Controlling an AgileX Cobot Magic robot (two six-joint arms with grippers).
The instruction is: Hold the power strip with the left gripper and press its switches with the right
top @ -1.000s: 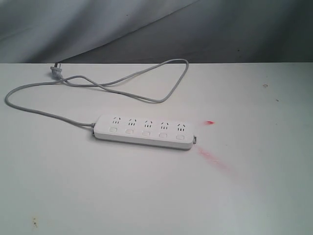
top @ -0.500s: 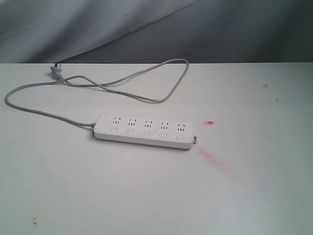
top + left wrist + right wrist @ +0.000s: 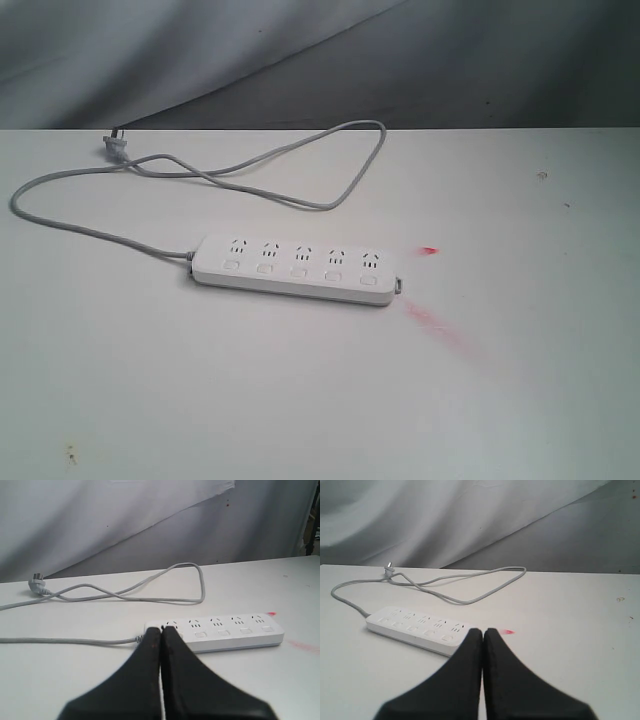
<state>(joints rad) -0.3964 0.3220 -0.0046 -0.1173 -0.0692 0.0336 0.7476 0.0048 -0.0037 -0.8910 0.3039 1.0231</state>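
The white power strip (image 3: 293,270) lies flat in the middle of the white table, its five small switches (image 3: 298,272) in a row below the outlets. Its grey cord (image 3: 250,165) loops away to the plug at the back left. No arm shows in the exterior view. In the left wrist view the left gripper (image 3: 161,629) is shut and empty, short of the cord end of the power strip (image 3: 220,630). In the right wrist view the right gripper (image 3: 483,630) is shut and empty, short of the other end of the power strip (image 3: 415,626).
Red marks (image 3: 432,320) stain the table beside the strip's right end. The grey plug (image 3: 113,147) rests near the table's back edge. A grey cloth backdrop (image 3: 300,60) hangs behind the table.
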